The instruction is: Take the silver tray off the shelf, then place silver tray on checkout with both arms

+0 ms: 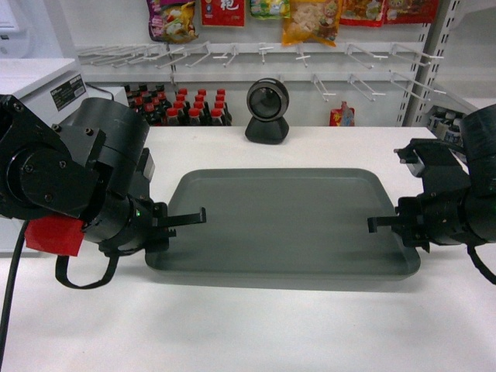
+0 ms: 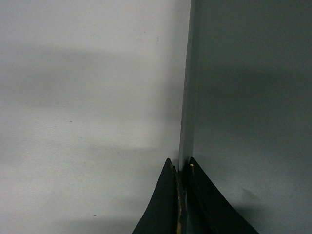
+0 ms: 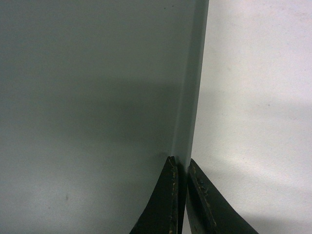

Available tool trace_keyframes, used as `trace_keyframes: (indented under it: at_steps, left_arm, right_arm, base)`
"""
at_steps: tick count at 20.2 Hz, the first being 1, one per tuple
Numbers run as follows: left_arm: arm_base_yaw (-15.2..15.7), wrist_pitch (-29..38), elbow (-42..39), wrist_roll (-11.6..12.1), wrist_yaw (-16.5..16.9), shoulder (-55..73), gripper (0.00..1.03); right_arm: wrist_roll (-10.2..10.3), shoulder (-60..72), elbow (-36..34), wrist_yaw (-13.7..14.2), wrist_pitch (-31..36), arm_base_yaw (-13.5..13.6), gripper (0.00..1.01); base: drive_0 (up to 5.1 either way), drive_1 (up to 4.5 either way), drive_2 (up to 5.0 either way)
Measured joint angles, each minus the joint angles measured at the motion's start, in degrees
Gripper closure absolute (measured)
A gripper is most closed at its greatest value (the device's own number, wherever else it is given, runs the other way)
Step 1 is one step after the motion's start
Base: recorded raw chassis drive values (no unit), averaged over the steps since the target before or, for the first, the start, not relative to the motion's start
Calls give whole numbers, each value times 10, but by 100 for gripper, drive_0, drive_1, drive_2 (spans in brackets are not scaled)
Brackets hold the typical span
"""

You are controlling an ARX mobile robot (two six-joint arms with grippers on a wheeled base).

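While the broad plain white checkout countertop (image 1: 256, 333) fills most of the head view, the large flat dark grey-green silver tray with rounded corners and a low rim (image 1: 283, 221) lies flat on it, about midway between the counter's left and right edges, long side toward the front edge. Tray surface is bare. Bulky black left arm with a red block and a green light (image 1: 74, 182) sits at the tray's left short edge; bulky black right arm (image 1: 465, 194) at the right short edge. Left gripper (image 2: 181, 168) is pinched closed on the tray's left rim: left wrist view shows one finger on the counter side, one on the tray side, the rim between them. Right gripper (image 3: 181, 165) is likewise clamped on the right rim, fingers either side, touching it. Round black scanner on a stand (image 1: 267, 110) stands near the counter's back edge, just behind the tray, apart from it. Dark bottles with red caps (image 1: 182, 105) are lined up behind the back edge, left of the scanner.
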Motion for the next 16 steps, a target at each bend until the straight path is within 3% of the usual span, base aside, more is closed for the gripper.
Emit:
trace_keyframes:
  at_steps: [1,2,4,7,8,9,10,11,12,13,15,16]
  left_arm:
    - [-3,-1,2,-1,-3,3,100]
    - [-6,-3,11,-4,-15,5,93]
    - [-10,8,28,-15,-20,5,74]
    - [-10,21,13,-17,-30,-32,47]
    - [-8,62,-19,-10,-41,-81,36]
    - [-7,92,-44,-3,-68,-136,27]
    - [0,241,-89,38,-66,-192,31]
    - [9,367,-139,83,-45,-240,42]
    - [22,450,-199,125,-33,-269,53]
    - [33,497,-265,143,-24,-281,64]
    - [56,527,-364,164,-8,-315,87]
    - [61,539,-392,168,2,-353,98]
  right_arm:
    - [-4,6,-2,8,12,0,98]
    - [-23,9,-2,16,14,1,89]
    - [-40,9,-7,13,28,4,70]
    - [-43,-22,-32,12,75,-5,43]
    - [-42,-63,-56,2,83,-17,32]
    - [-35,-77,-80,29,200,-19,32]
    - [-31,-86,-115,82,342,-26,42]
    - [-29,-104,-183,95,444,-26,53]
    - [-28,-123,-248,95,509,-26,64]
    - [-28,-152,-294,94,542,-28,75]
    - [-27,-240,-362,89,552,-34,99]
    - [-25,-269,-394,86,552,-37,99]
  base:
    - [0,0,0]
    - [0,0,0]
    - [0,0,0]
    - [0,0,0]
    - [0,0,0]
    - [0,0,0]
    - [0,0,0]
    - [0,0,0]
    - [0,0,0]
    - [0,0,0]
    - [0,0,0]
    - [0,0,0]
